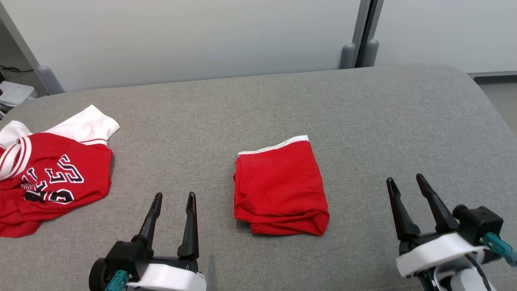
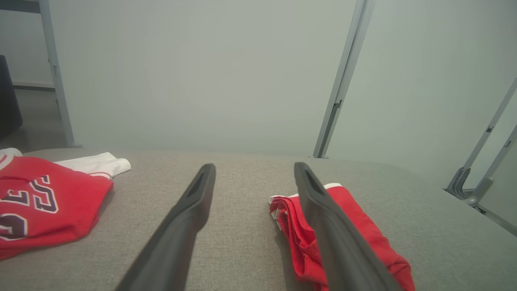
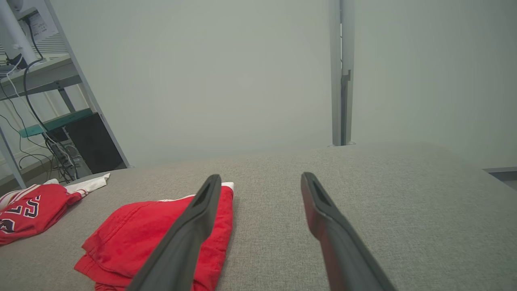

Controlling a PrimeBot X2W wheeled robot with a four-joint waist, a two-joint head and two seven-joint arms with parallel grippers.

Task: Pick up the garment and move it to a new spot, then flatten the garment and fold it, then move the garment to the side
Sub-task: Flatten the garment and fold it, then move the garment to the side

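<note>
A folded red garment (image 1: 280, 188) with a white band along its far edge lies in the middle of the grey padded surface (image 1: 363, 121). My left gripper (image 1: 174, 197) hovers open to its lower left, nothing between its fingers. My right gripper (image 1: 405, 179) stands open well to the garment's right, also empty. In the left wrist view the folded garment (image 2: 363, 226) lies partly behind the right finger (image 2: 323, 210). The right wrist view has the garment (image 3: 145, 234) at lower left, behind the left finger (image 3: 198, 218).
A second red and white jersey (image 1: 48, 173) with dark lettering lies crumpled at the surface's left edge, also seen as jersey (image 2: 36, 202) and jersey (image 3: 28, 210). A pale wall with grey posts (image 1: 355, 48) stands behind. A shelf with cables (image 3: 36, 101) is off to the left.
</note>
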